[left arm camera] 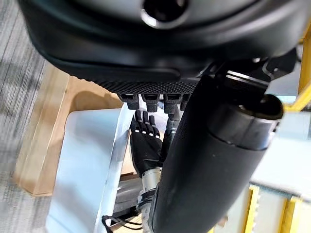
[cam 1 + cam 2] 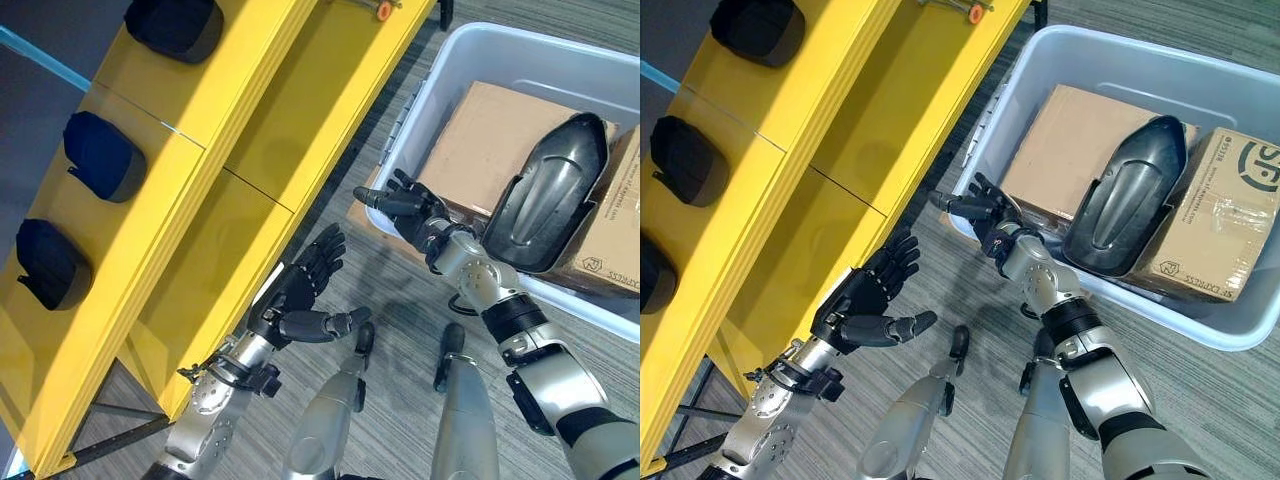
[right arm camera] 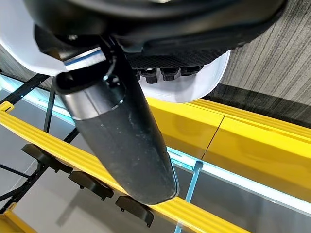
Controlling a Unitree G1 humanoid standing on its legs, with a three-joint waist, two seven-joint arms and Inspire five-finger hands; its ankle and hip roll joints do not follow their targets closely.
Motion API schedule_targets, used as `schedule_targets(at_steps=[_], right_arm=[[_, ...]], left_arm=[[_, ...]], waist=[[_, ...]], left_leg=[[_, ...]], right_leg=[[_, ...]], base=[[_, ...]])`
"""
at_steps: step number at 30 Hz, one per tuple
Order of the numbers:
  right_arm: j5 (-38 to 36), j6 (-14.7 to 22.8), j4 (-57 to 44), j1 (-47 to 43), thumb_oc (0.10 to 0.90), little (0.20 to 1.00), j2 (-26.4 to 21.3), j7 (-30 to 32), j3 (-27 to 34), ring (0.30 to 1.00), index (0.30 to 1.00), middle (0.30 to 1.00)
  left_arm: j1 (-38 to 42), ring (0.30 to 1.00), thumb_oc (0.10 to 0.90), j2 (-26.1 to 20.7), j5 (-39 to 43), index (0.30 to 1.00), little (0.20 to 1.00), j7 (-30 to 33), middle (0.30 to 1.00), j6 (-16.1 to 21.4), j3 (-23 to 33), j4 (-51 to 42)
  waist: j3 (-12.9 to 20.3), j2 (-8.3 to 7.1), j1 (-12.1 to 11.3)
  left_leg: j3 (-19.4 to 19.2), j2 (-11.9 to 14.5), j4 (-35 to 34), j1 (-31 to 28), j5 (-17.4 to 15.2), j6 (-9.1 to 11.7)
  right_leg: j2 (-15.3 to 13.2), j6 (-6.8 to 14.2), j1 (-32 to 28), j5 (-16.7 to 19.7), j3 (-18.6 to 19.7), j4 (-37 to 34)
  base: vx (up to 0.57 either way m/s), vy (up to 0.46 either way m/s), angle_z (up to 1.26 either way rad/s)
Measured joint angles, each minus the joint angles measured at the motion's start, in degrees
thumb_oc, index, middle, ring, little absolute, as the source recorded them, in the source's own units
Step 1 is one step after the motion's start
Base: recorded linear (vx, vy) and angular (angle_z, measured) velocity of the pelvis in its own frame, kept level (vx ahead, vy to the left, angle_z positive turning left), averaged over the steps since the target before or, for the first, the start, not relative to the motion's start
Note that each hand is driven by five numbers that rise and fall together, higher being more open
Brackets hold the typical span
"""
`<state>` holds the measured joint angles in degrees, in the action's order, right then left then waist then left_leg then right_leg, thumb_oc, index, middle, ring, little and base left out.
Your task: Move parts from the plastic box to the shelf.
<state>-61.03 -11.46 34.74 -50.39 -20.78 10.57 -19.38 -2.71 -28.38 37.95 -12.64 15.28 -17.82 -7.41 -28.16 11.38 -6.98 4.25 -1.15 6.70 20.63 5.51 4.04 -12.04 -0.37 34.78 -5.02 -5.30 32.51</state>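
A long black moulded part [image 2: 555,195] lies tilted across two cardboard boxes [image 2: 1060,140] inside the pale plastic box [image 2: 1120,62]. My right hand [image 2: 415,212] hovers open over the box's near left corner, just short of the part and holding nothing. My left hand [image 2: 298,292] is open too, its fingers straight and its thumb out, over the floor between the box and the yellow shelf [image 2: 250,110]. Three black parts [image 2: 103,155] rest in a row on the shelf's upper level. The left wrist view looks past my own thumb [image 1: 209,160] to the right hand [image 1: 146,145].
The shelf's lower level [image 2: 330,90] is bare yellow, with a small orange piece [image 2: 384,10] at its far end. Grey striped carpet [image 2: 400,330] runs between shelf and box. The shelf's dark frame leg [image 2: 110,425] stands at the near left.
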Motion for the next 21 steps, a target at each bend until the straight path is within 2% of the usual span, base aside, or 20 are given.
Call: schedule_targets(at_steps=[15,21], right_arm=[[-3.34,2.08,4.25,-2.21,0.9,1.0,-1.77,-0.07,1.01,1.0,1.0,1.0],[-3.45,2.65,4.38,-2.14,0.9,1.0,-2.03,0.12,0.82,1.0,1.0,1.0]], left_arm=[[-0.85,1.0,0.9,-0.24,0.12,1.0,1.0,1.23,1.0,-0.41,0.17,0.0],[-1.61,1.0,0.9,-0.57,0.11,1.0,1.0,3.51,1.0,-0.48,0.12,0.24]], waist=[[0.0,0.0,-2.77],[0.0,-0.01,-2.89]], left_leg=[[1.69,-0.26,2.22,1.39,-0.43,0.07],[2.43,-0.13,4.06,2.39,-1.06,0.09]], right_leg=[[-1.3,0.45,-1.47,-1.04,-2.95,-0.1],[-1.46,0.21,-2.04,-1.14,-4.2,0.06]], base=[[0.07,0.029,0.1],[0.03,-0.001,0.08]])
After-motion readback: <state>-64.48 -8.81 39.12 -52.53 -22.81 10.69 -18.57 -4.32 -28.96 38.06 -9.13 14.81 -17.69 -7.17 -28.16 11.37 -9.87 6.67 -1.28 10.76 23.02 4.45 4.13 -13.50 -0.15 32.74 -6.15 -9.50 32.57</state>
